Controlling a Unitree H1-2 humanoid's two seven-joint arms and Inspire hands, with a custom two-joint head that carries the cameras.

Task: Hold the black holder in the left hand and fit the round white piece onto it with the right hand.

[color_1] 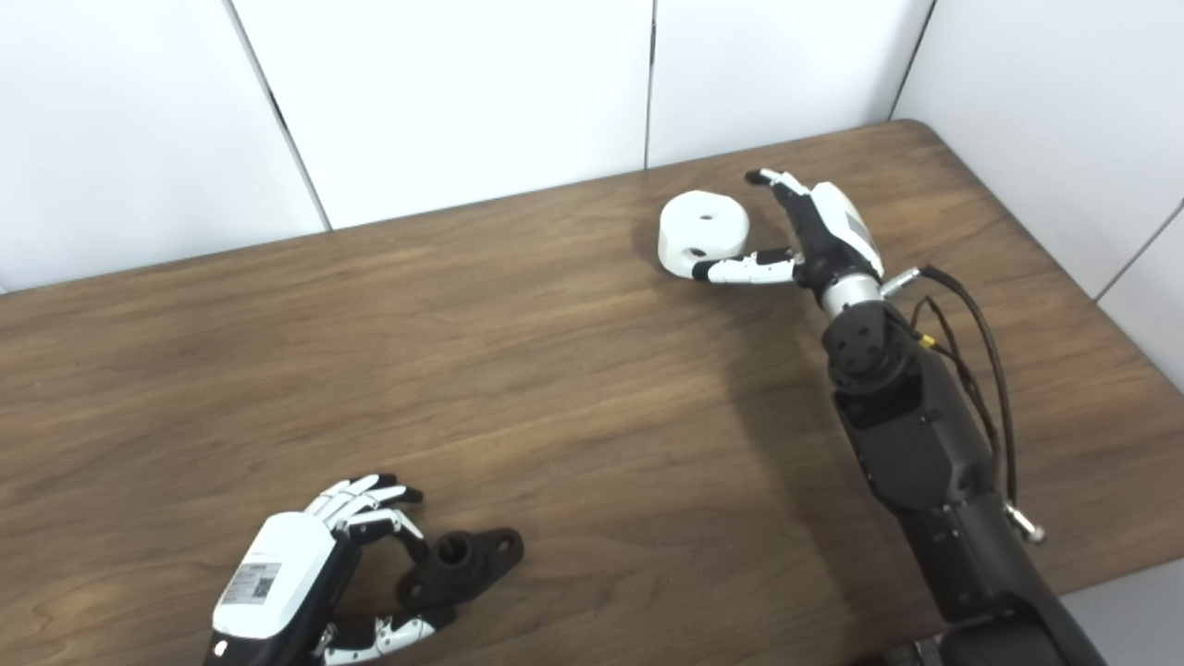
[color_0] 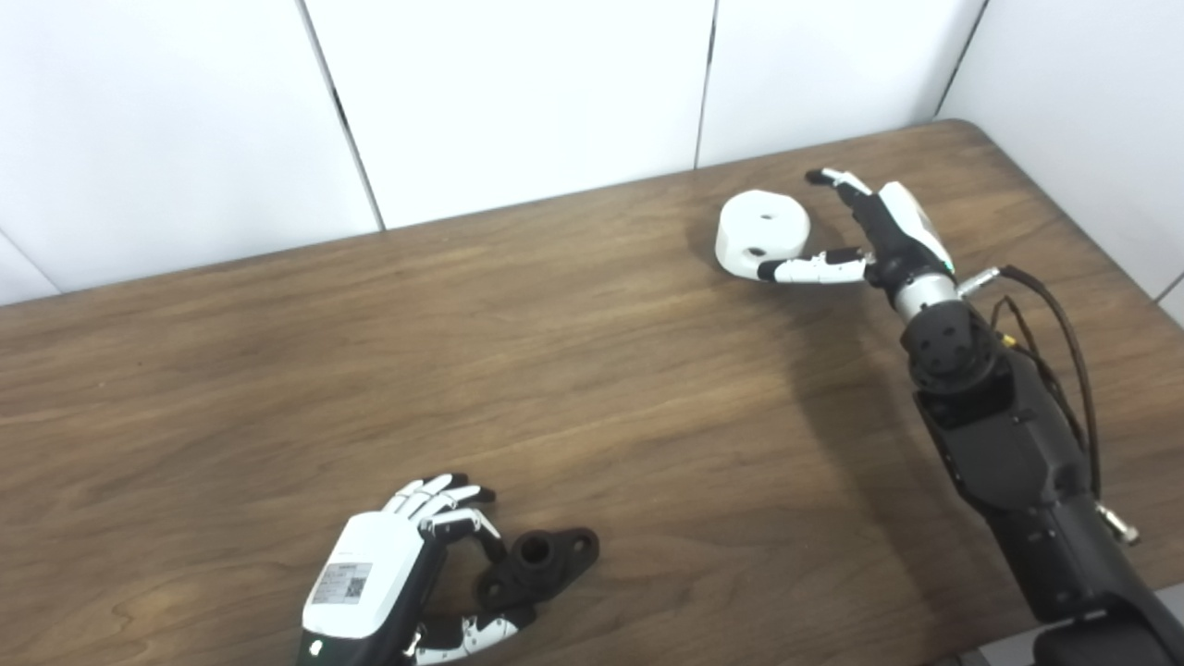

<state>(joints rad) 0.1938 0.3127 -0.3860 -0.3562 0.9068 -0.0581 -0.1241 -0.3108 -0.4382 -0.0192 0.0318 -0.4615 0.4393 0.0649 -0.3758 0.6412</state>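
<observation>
The black holder (color_0: 539, 564) lies flat on the wooden table (color_0: 462, 370) near the front left. My left hand (color_0: 398, 573) is partly closed around its left end, fingers above it and thumb below, touching or nearly touching it. The round white piece (color_0: 762, 231) lies on the table at the back right, a small hole in its top and one in its side. My right hand (color_0: 865, 236) is open just right of it, thumb reaching along its near side, fingers spread behind its right edge. In the right eye view the piece (color_1: 703, 231) sits left of that hand (color_1: 805, 240).
White wall panels (color_0: 518, 102) stand behind the table's far edge and along the right side. The right forearm (color_0: 999, 435) with its cables crosses the table's right part. The table's front edge is just below the left hand.
</observation>
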